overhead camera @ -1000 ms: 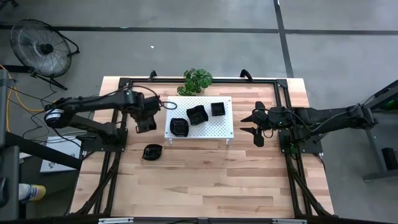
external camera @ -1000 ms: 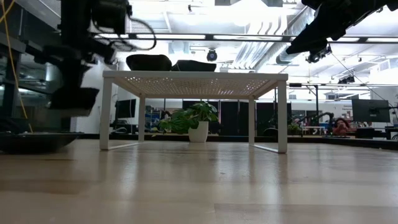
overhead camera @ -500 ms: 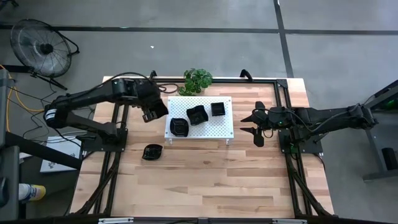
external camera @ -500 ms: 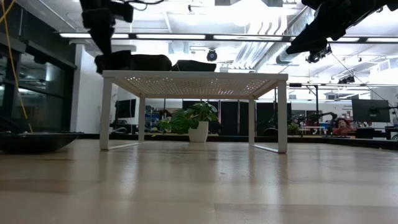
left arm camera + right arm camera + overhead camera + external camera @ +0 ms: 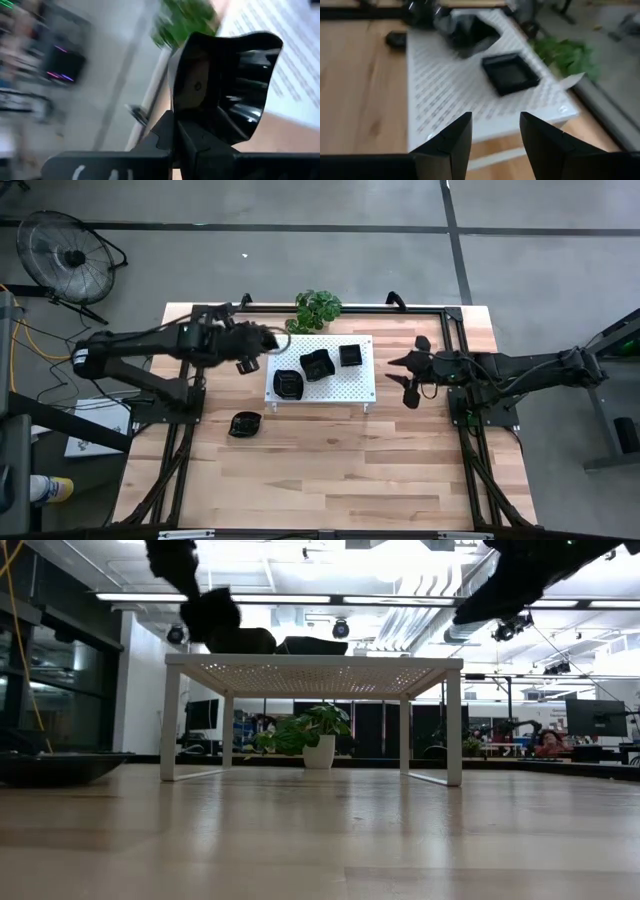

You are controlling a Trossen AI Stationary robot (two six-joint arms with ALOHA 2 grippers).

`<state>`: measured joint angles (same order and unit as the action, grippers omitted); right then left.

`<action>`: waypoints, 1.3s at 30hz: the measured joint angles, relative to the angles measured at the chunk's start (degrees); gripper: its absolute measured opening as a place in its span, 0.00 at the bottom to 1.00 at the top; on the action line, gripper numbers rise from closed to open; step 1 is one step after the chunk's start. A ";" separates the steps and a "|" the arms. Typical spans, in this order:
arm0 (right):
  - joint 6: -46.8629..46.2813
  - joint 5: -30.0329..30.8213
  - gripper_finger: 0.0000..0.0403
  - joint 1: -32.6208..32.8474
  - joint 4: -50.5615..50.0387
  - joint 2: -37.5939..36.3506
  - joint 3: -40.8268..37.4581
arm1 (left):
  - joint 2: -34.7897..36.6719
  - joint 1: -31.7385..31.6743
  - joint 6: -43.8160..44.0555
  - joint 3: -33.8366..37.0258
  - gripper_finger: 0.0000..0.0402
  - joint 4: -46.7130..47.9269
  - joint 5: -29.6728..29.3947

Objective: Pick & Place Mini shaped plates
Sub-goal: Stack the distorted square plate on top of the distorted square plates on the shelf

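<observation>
Three mini shaped plates (image 5: 318,364) sit on the white perforated board (image 5: 355,385), one lies on the table (image 5: 245,424), and the left gripper (image 5: 255,345), clamped on another (image 5: 225,85) beside the board's corner, should level it over bare board before releasing, while the right gripper (image 5: 408,377) waits, fingers apart.

Five black plates (image 5: 316,364) show, on one white board (image 5: 357,383), beside one plant (image 5: 318,310) and one fan (image 5: 62,252).

The left end effector (image 5: 262,340), gripping a plate (image 5: 227,80), has swung toward the white board (image 5: 355,385).
</observation>
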<state>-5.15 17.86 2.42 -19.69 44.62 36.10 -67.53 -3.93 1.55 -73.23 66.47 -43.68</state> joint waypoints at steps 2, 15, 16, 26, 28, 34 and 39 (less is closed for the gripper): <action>1.04 1.61 0.40 0.00 4.16 -0.02 -0.54 | 0.00 3.89 0.02 0.00 0.00 -2.39 -7.18; 16.37 7.13 0.40 2.62 68.23 2.60 -21.63 | -5.93 19.88 -11.73 0.00 0.00 -27.21 -37.93; 17.34 7.15 0.40 2.62 70.56 3.09 -22.65 | -6.59 19.88 -12.90 0.01 0.00 -28.87 -38.48; 21.75 6.19 0.40 2.61 74.80 11.27 -20.08 | -14.73 19.68 -17.84 0.03 0.00 -47.73 -43.80; 22.13 5.87 0.40 2.58 75.15 13.96 -18.14 | -16.00 19.25 -17.81 0.02 0.00 -53.84 -44.27; 21.93 4.43 0.40 2.41 80.91 23.07 -11.58 | -20.02 15.87 -18.08 0.02 0.00 -68.07 -42.74; 21.76 8.83 0.40 2.40 84.22 28.75 -7.06 | -22.45 13.86 -18.19 0.02 0.00 -73.86 -39.84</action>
<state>16.62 26.70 4.82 64.53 73.37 29.04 -89.97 9.93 -16.64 -73.21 -7.39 -83.52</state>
